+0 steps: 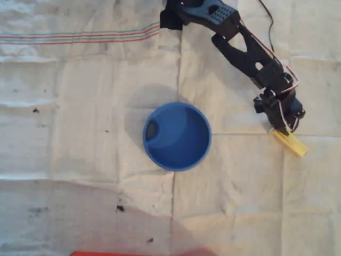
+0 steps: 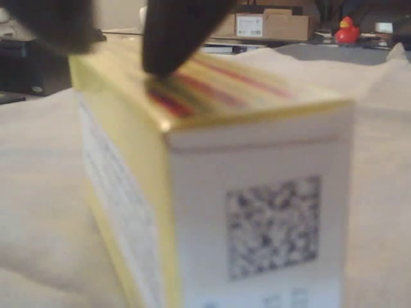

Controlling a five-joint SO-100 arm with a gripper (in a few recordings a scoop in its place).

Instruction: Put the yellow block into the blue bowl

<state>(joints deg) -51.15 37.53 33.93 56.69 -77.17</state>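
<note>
The yellow block (image 1: 292,144) lies on the cloth at the right in the overhead view, slanting down to the right. My gripper (image 1: 282,129) is at its upper-left end. In the wrist view the block (image 2: 257,212) is very close, its white end with a speckled square code facing the camera. One dark finger (image 2: 173,38) rests on its striped top face, and the other finger (image 2: 51,25) is a blur at its upper-left corner. The fingers do not clamp the block. The blue bowl (image 1: 154,152) stands left of the block, near the cloth's middle, a small dark mark inside it.
A wrinkled pale cloth (image 1: 80,106) covers the table, with a few dark specks. A red strip (image 1: 122,253) shows at the bottom edge. Beyond the cloth, the wrist view has cardboard boxes (image 2: 270,25) and a red rubber duck (image 2: 347,30).
</note>
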